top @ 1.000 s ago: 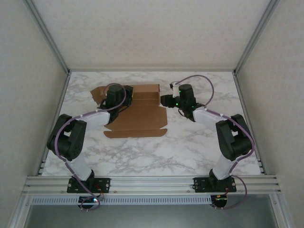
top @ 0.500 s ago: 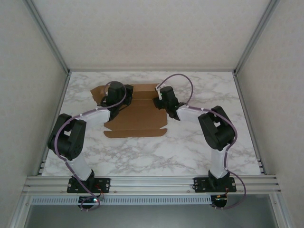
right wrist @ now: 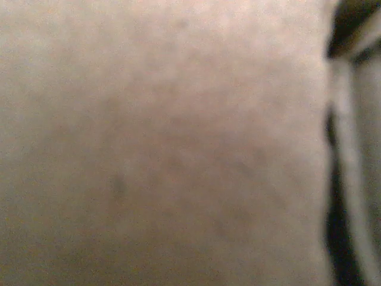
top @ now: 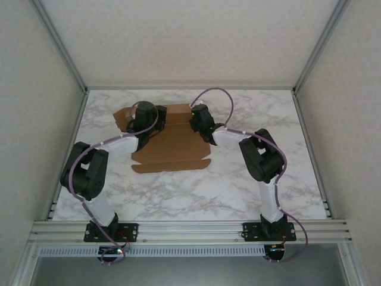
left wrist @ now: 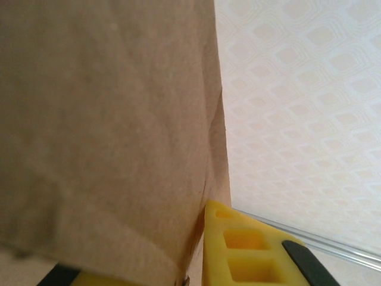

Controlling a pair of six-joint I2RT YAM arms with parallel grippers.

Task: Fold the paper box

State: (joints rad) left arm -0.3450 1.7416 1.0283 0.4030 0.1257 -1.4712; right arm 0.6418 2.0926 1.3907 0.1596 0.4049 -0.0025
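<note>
The paper box [top: 174, 146] lies as a brown cardboard sheet on the marble table, its near flap flat and its far panels partly raised. My left gripper [top: 141, 118] is at the box's far left flap. In the left wrist view that flap [left wrist: 107, 119] runs down between my yellow fingers [left wrist: 238, 250], and the left gripper [left wrist: 190, 265] is shut on it. My right gripper [top: 196, 119] is pressed against the box's far right edge. Blurred brown cardboard [right wrist: 161, 143] sits very close in the right wrist view, and the fingers are hidden there.
The marble table [top: 238, 185] is walled on three sides, with aluminium posts at the corners. My right arm's elbow [top: 262, 158] sits just right of the box. A purple cable [top: 214, 95] arcs over the right wrist.
My right arm has swung left from beside the box onto its far right edge. The left gripper has stayed at the far left flap, shifting only slightly.
</note>
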